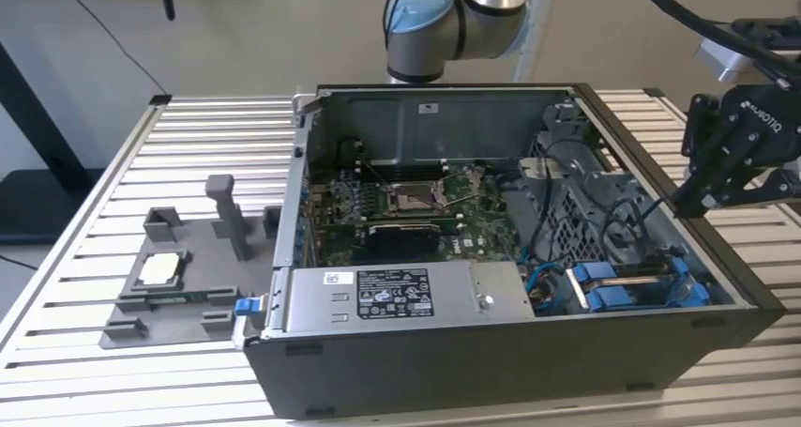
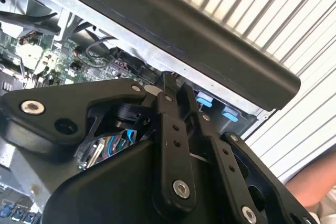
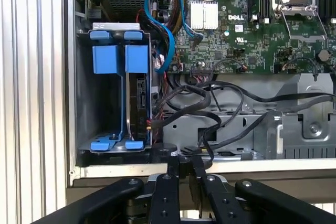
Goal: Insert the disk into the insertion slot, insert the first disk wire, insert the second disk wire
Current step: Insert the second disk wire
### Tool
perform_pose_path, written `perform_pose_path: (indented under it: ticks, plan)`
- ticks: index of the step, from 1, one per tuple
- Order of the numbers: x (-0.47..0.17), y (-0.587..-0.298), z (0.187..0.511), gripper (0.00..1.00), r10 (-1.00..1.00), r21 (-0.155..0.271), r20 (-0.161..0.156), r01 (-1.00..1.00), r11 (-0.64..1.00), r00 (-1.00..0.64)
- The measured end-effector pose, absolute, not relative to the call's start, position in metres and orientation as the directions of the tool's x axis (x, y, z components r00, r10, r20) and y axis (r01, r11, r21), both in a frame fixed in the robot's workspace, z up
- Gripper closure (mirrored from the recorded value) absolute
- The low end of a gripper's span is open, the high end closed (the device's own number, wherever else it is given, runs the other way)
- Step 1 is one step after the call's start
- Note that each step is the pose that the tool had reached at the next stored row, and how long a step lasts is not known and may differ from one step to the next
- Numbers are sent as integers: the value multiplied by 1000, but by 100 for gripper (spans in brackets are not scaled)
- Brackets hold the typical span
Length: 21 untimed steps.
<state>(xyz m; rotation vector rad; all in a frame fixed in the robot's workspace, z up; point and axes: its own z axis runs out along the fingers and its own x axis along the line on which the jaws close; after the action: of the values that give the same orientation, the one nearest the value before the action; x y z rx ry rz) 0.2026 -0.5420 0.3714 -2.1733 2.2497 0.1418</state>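
Black gripper (image 3: pixel 184 165) links sit closest in both wrist views, the jaws nearly closed; whether anything thin is caught between them cannot be told. Directly under the jaw tips runs the rim of the open computer case (image 1: pixel 501 371). Beyond the jaws and off to one side, inside the case, sits the metal insertion slot (image 3: pixel 86 103). The disk (image 3: pixel 140 98) stands on edge in it, with blue carrier tabs at both ends. Just past the tips loops a bundle of black cables (image 3: pixel 220 90). Farther off, a blue cable (image 3: pixel 170 30) curls by the disk's far end.
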Motion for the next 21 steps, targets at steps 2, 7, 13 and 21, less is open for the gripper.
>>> perform_pose_path:
  ticks: [2, 7, 13, 21]
  plan:
    - [203, -542, 371, 76, -997, 58, -70, -998, 33, -37]
    - [203, -542, 371, 85, -997, 58, -70, -998, 33, -37]
    - [203, -542, 371, 89, -997, 58, -69, -998, 33, -37]
    - [203, -542, 375, 75, -998, 60, -46, -998, 34, -37]
